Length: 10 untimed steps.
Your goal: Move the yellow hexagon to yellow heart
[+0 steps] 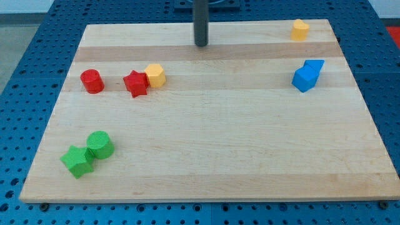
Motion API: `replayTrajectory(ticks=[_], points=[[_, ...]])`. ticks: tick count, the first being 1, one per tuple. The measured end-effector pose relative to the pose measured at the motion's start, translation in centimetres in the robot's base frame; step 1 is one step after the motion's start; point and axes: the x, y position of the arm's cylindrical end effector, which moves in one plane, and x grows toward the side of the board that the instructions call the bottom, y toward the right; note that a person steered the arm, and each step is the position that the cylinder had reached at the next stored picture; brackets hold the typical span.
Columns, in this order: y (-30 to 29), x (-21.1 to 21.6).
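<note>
Hanging at the view's top, just left of centre, my tip met the wooden board and touched no block at all; it had no jaws, gripped nothing, and stood well apart from every piece.

Nearest the view's bottom, at the left, a green star-like block and a green cylinder sat touching each other.

Up the board on the left ran a row: a red cylinder on its own, then a red star with the yellow hexagon pressed against its right side. That hexagon lay below and to the left of my tip, clear of it.

Over on the right, two blue blocks huddled together, their exact shapes hard to tell.

Farthest away, in the top right corner, sat the yellow heart, well apart from the hexagon.

Around the board was a blue perforated table.
</note>
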Motion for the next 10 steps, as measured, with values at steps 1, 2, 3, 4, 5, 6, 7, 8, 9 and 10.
replayTrajectory(ticks=[1,2,3,4,5,6,7,8,9,10], points=[[-3.8,1.0],[-7.4,2.0],[-10.5,3.0],[-13.2,4.0],[-14.6,5.4],[-14.6,6.9],[-14.6,8.7],[-14.4,10.2],[-13.1,11.8],[-12.2,13.1]])
